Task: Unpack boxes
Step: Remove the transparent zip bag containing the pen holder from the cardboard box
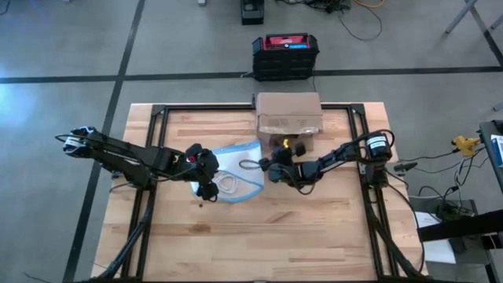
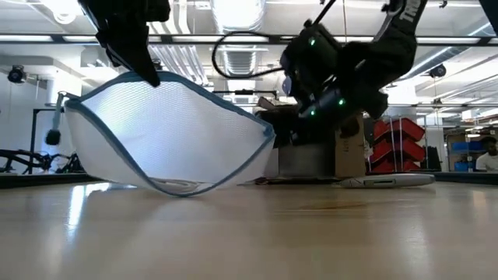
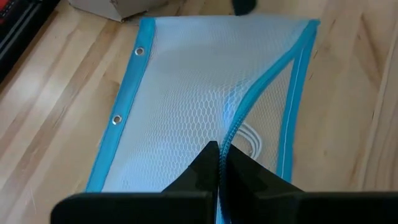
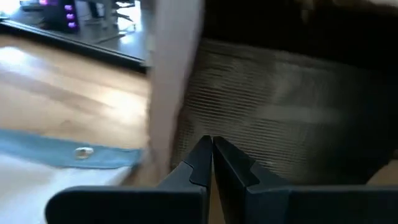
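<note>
Mesh pouch (image 3: pixel 186 106) edge pinched in my left end effector (image 3: pixel 219 163); right end effector (image 4: pixel 209 155) pressed together, empty, facing box (image 1: pixel 288 119) just ahead.

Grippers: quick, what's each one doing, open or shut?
Left gripper: shut on the mesh pouch at its zipper edge.
Right gripper: shut, holding nothing, beside the cardboard box.

both arms are dark, jointed and slim, with black cables looping along them. the left arm (image 1: pixel 130 156) shows a white patch at its base and a red spot near the wrist. the right arm (image 1: pixel 330 161) carries a white label and a yellow spot. small green lights glow on its wrist.
</note>
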Controlling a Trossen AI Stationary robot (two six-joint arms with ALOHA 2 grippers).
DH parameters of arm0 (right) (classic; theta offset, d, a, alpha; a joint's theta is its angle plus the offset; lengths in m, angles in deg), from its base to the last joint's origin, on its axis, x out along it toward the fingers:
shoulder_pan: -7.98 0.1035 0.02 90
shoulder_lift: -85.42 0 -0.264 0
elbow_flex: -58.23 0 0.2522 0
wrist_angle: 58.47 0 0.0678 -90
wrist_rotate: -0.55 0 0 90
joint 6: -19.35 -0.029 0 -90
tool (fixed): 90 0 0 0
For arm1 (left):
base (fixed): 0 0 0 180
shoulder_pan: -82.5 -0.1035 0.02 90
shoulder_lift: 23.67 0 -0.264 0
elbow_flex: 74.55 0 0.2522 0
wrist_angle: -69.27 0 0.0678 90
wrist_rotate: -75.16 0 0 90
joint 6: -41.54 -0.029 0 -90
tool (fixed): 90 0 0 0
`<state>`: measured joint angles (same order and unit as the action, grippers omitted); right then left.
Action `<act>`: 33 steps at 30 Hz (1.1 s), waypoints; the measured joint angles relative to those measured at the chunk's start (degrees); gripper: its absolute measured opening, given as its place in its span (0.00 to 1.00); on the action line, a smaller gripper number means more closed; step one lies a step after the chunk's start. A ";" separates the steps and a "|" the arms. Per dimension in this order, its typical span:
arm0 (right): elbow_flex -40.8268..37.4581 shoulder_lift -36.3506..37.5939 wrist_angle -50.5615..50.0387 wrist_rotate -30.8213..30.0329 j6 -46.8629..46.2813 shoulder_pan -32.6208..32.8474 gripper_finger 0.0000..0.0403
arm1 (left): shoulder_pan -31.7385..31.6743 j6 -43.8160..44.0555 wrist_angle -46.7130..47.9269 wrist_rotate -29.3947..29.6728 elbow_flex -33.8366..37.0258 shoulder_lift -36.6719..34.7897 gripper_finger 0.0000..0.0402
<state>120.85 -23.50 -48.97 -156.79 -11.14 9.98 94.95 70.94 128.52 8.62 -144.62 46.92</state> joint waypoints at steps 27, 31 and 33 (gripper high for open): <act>4.00 -2.81 -8.93 3.79 12.96 -3.77 0.00 | 0.11 -0.43 1.04 -0.09 0.00 -0.07 0.00; 3.89 -0.59 -21.26 1.27 3.96 -3.89 0.00 | 0.11 -0.39 0.98 -0.09 0.00 -0.07 0.00; 3.60 -0.21 -26.45 0.53 -1.20 -4.18 0.00 | 0.11 -0.39 0.93 -0.09 0.00 -0.07 0.00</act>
<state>124.45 -23.71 -75.42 -156.26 -12.34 5.81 95.06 70.55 129.46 8.53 -144.62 46.85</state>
